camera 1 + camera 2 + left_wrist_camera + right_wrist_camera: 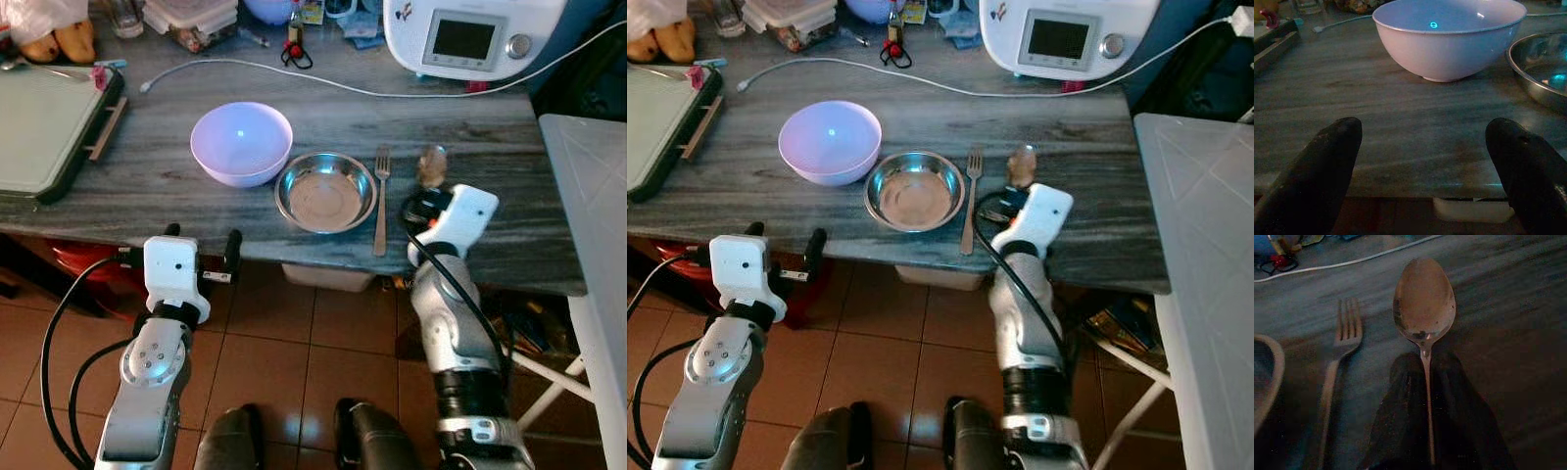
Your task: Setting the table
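Grey streaked bench (147,176), grain running across. Pale lilac bowl (241,143) beside a shiny steel dish (326,191). Silver fork (381,196), dull bronze-toned spoon (1424,308). White appliance (470,34), white cable (294,73), terracotta floor tiles (294,343).

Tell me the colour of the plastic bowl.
Pale lilac bowl, clearest in the left eye view.

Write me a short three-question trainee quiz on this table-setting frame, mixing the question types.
1. True or false: the right gripper is shut on the spoon.
2. What lies directly between the steel bowl and the spoon?
A. a knife
B. the fork
C. a cup
3. Fill in: the left gripper sits at the table edge with jaws ____, facing the pink bowl.

Key: 1 true; 2 B; 3 open.
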Robot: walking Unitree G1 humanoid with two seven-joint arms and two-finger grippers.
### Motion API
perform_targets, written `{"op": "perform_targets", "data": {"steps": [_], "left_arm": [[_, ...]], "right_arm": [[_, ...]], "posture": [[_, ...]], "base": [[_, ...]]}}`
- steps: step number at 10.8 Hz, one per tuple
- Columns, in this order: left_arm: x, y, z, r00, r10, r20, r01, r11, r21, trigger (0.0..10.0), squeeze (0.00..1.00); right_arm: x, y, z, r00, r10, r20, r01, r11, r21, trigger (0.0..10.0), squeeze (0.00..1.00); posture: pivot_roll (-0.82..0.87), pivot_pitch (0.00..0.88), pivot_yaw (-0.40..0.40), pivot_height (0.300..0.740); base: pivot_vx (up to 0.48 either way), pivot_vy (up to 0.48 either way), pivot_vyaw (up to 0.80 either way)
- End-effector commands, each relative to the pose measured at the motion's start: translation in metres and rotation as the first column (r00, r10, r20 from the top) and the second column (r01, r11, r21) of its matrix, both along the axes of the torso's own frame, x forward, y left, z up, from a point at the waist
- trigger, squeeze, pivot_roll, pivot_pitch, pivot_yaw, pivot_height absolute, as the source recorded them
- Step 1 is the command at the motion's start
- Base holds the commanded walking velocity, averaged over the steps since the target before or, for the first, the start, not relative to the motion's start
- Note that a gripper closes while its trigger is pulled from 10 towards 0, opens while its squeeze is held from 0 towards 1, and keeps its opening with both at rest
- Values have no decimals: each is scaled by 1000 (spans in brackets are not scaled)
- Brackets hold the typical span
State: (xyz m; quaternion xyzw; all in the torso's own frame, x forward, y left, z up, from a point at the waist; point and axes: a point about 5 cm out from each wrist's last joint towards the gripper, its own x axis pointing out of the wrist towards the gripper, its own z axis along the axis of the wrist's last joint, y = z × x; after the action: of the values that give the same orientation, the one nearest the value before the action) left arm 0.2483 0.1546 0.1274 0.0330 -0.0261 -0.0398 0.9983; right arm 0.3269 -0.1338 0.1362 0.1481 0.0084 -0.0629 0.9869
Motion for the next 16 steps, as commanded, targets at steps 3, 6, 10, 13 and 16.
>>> {"op": "perform_targets", "data": {"steps": [3, 6, 10, 13, 16], "left_arm": [[-2, -2, -1, 1000, -8, -11, 8, 1000, 4, 10000, 0], [-1, -4, -2, 1000, -16, -11, 16, 1000, 0, 10000, 0], [-1, -5, -2, 1000, -18, -10, 18, 1000, -3, 10000, 0], [-2, -1, -5, 999, 11, -33, -11, 1000, -17, 10000, 0], [1, 1, -10, 997, 44, -61, -46, 999, -27, 10000, 0]], "right_arm": [[-9, 11, -21, 994, 36, -100, -33, 999, 36, 10000, 0], [-11, 7, -27, 991, 33, -131, -31, 999, 18, 10000, 1000], [-13, -3, -28, 990, 8, -138, -10, 1000, -15, 10000, 1000], [-17, -16, -7, 1000, 7, -13, -8, 993, -121, 10000, 1000], [-27, -30, 16, 993, 13, 116, 16, 969, -245, 10000, 1000]], "posture": [[33, 216, 6, 740], [33, 212, 2, 740], [32, 207, 0, 740], [29, 202, -4, 740], [20, 191, -5, 740]], "base": [[0, 0, 0], [0, 0, 0], [0, 0, 0], [0, 0, 0], [0, 0, 0]]}}
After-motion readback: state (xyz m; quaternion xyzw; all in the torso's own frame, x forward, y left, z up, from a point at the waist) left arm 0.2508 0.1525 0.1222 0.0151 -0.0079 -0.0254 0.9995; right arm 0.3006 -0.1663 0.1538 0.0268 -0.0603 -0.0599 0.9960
